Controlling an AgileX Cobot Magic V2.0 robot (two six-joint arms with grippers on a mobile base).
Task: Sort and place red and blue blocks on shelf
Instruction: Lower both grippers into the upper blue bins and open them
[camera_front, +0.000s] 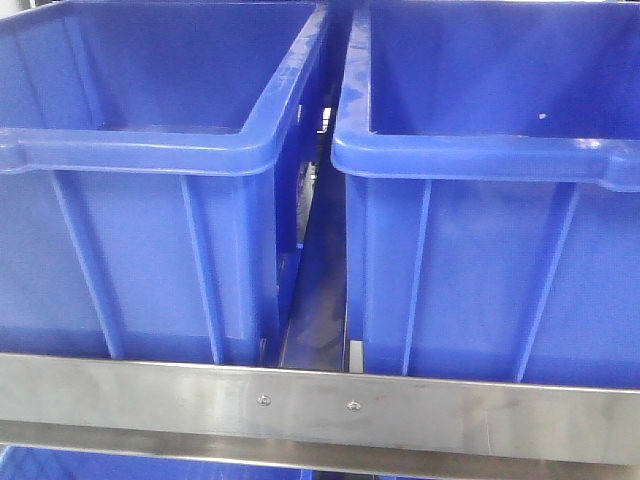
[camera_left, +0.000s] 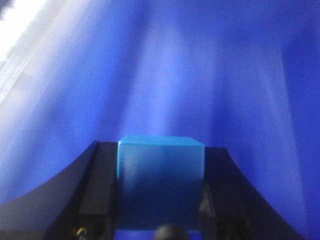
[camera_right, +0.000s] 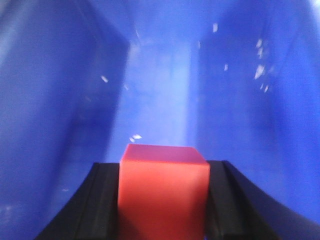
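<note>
1. Presently, on the stainless steel shelf (camera_front: 320, 405) with its flat front rail fixed by two small screws: two large dark-blue plastic bins side by side along the front edge, with a narrow gap between them.
2. Left dark-blue plastic bin (camera_front: 150, 250): ribbed outer wall, rounded rim, open top; its base sits behind the rail toward the shelf's left end.
3. Right dark-blue plastic bin (camera_front: 490, 260): same build, toward the shelf's right end; a few pale specks on its inner wall.
4. Below the rail, a strip of further blue plastic shows at the lower left; what it belongs to cannot be told.
5. Small bright blue matte cube (camera_left: 160, 175): clamped between the two black fingers (camera_left: 97, 200) of the left end effector (camera_left: 160, 200), which touch its left and right faces. Blue plastic walls fill the left wrist view; which bin it is cannot be told.
6. Small red matte cube (camera_right: 162, 192): gripped likewise between the black fingers (camera_right: 102, 205) of the right end effector (camera_right: 162, 210), with speckled blue plastic walls around it.
7. Neither arm shows in the front view.
</note>
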